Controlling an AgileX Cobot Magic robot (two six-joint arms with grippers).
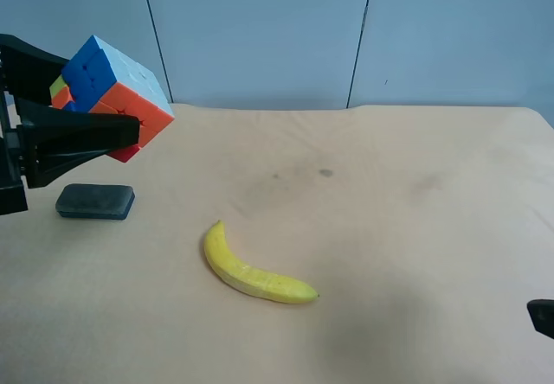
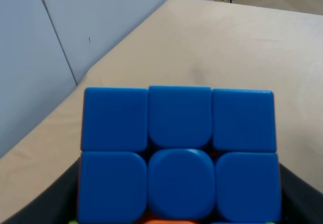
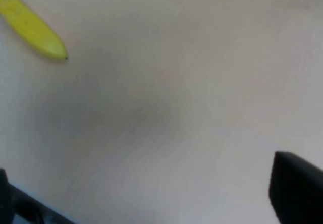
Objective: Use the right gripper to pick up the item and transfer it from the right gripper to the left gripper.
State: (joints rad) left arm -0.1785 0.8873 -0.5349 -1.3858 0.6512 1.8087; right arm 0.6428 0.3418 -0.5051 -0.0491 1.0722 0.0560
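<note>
The puzzle cube (image 1: 121, 90) is held in the air, tilted, at the far left of the exterior high view, well above the table. My left gripper (image 1: 97, 99) is shut on it, with a black finger on either side. In the left wrist view the cube's blue face (image 2: 179, 158) fills the lower middle of the frame, and a dark finger (image 2: 303, 196) shows at its edge. My right gripper (image 3: 144, 183) is well above bare table. Its fingers stand wide apart with nothing between them. Only a black tip of it (image 1: 542, 317) shows at the right edge of the exterior high view.
A yellow banana (image 1: 255, 272) lies on the tan table (image 1: 389, 211) near the middle front; its end also shows in the right wrist view (image 3: 30, 27). A dark flat block (image 1: 95, 201) lies on the table below the left gripper. A grey wall stands behind.
</note>
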